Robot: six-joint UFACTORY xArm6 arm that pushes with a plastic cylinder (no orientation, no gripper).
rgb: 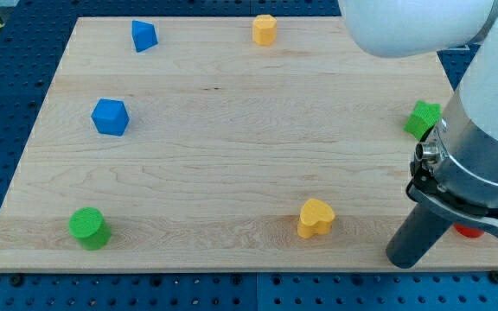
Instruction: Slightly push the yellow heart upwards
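The yellow heart (315, 218) lies on the wooden board (232, 155) near the view's bottom, right of centre. My tip (403, 259) is the lower end of the dark rod at the view's bottom right. It stands to the right of the heart and slightly below it, apart from it by about a rod's length.
A yellow hexagonal block (264, 28) sits at the top centre. A blue block (143, 35) is at the top left and a blue cube (110, 117) at the left. A green cylinder (87, 228) is at the bottom left. A green star (423, 118) and a red block (468, 231) are partly hidden by the arm at the right.
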